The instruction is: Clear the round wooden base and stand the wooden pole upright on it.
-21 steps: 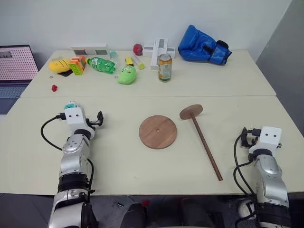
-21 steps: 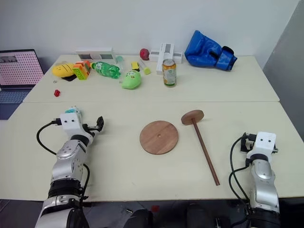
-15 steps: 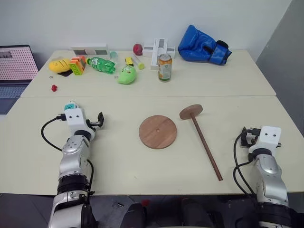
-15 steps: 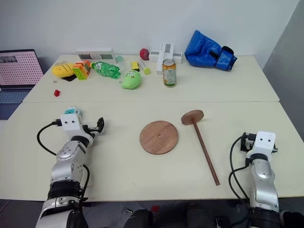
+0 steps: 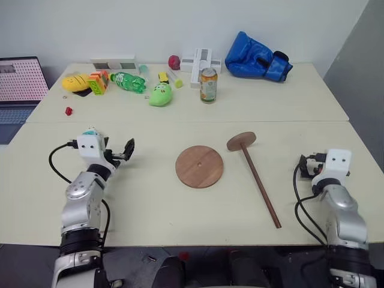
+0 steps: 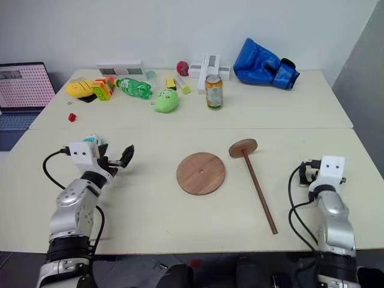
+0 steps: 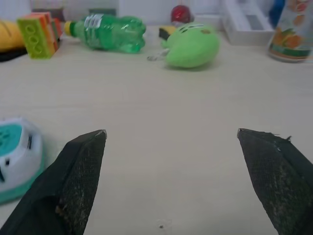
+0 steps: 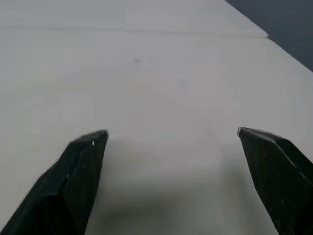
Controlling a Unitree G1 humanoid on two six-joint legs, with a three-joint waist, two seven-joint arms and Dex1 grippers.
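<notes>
**Both pincers apart and empty; base bare, pole lying flat**

Left gripper (image 5: pixel 127 149) hangs just above the near table (image 5: pixel 150 210) with its two black fingers (image 7: pixel 78 181) spread wide and nothing between them. From its wrist camera, a teal-and-white gadget (image 7: pixel 14 156) sits just beside one finger, and farther off lie a green plastic bottle (image 7: pixel 110 33) on its side and a green plush toy (image 7: pixel 191 46).

Along the far table (image 5: pixel 270 102), from left to right: a laptop (image 5: pixel 21 81) just off its left edge, a yellow plush toy (image 5: pixel 75 82), an orange-and-green block toy (image 5: pixel 98 82), the bottle and green plush, a small red ball (image 5: pixel 174 60), a white box (image 5: pixel 201 60), an orange drink can (image 5: pixel 208 85) standing upright, and a blue boxing glove (image 5: pixel 258 58).

On the near table, the round wooden base (image 5: pixel 199 166) lies flat near the middle with nothing on it, its small centre hole showing. Just to its right, apart from it, the wooden pole (image 5: pixel 259 185) lies on its side, its small disc end (image 5: pixel 241 141) pointing away from the robot and the rod running back toward the near edge.

Farther right, the right gripper (image 8: pixel 171 181) hovers over bare tabletop, its fingers (image 8: pixel 73 181) likewise spread wide and empty, well apart from the pole.
</notes>
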